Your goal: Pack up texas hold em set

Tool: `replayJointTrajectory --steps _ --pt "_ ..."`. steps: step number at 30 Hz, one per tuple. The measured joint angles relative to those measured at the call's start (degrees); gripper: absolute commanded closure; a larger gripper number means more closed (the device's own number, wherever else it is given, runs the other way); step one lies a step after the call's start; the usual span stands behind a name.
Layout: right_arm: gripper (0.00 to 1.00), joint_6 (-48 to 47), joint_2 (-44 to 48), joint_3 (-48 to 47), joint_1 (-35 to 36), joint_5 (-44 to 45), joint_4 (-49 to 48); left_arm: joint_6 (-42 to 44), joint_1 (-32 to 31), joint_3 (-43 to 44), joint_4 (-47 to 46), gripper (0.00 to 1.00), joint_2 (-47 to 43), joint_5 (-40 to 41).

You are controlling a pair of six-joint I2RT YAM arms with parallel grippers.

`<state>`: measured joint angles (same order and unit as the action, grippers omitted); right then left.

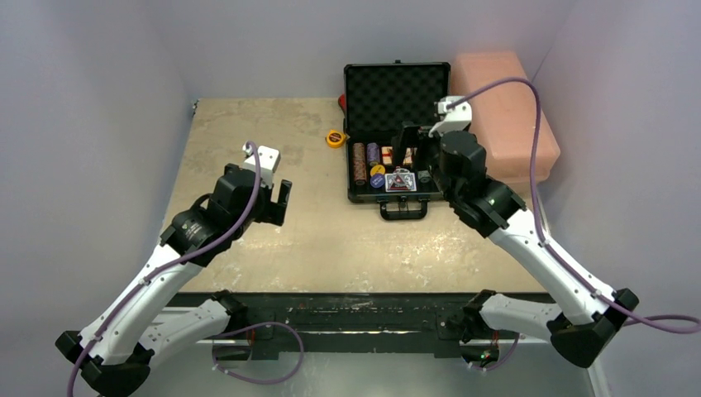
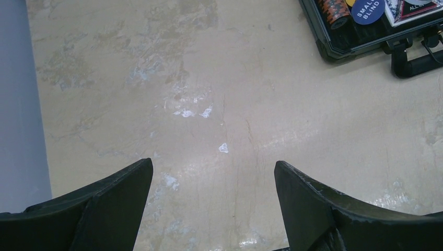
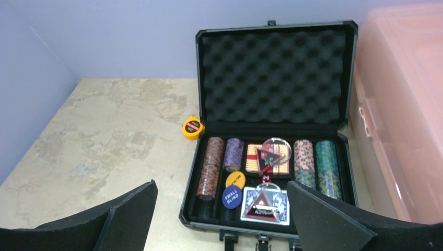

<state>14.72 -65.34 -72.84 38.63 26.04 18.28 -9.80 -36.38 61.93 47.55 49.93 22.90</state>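
The black briefcase (image 1: 360, 192) lies open at the table's far side, its foam-lined lid (image 3: 271, 73) standing upright. Inside lie chip stacks (image 3: 211, 167), two card decks (image 3: 266, 157) under clear markers, a yellow button (image 3: 236, 179) and a blue "small blind" button (image 3: 231, 197). My right gripper (image 1: 417, 157) hovers open and empty above the case's right front part; it also shows in the right wrist view (image 3: 220, 188). My left gripper (image 1: 279, 205) is open and empty over bare table left of the case, whose corner (image 2: 339, 49) shows in the left wrist view beyond the gripper (image 2: 213, 164).
A yellow tape measure (image 1: 335, 138) lies just left of the case. A pink plastic box (image 1: 504, 107) stands against the case's right side. Grey walls enclose the table on the left, back and right. The case handle (image 1: 403, 210) points at the arms.
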Motion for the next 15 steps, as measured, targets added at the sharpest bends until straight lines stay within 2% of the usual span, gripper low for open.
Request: replayJointTrajectory --steps 3,7,15 --pt "0.01 2.4 3.4 4.7 0.0 1.6 -1.5 0.0 0.0 0.0 -0.1 0.14 0.2 0.1" --pt "0.01 12.3 5.4 11.0 -1.7 5.4 -0.4 0.0 0.0 0.0 -0.3 0.15 1.0 0.1" --pt "0.01 27.0 -3.5 16.8 -13.2 1.2 8.7 0.4 0.0 0.0 -0.3 0.15 2.1 0.1"
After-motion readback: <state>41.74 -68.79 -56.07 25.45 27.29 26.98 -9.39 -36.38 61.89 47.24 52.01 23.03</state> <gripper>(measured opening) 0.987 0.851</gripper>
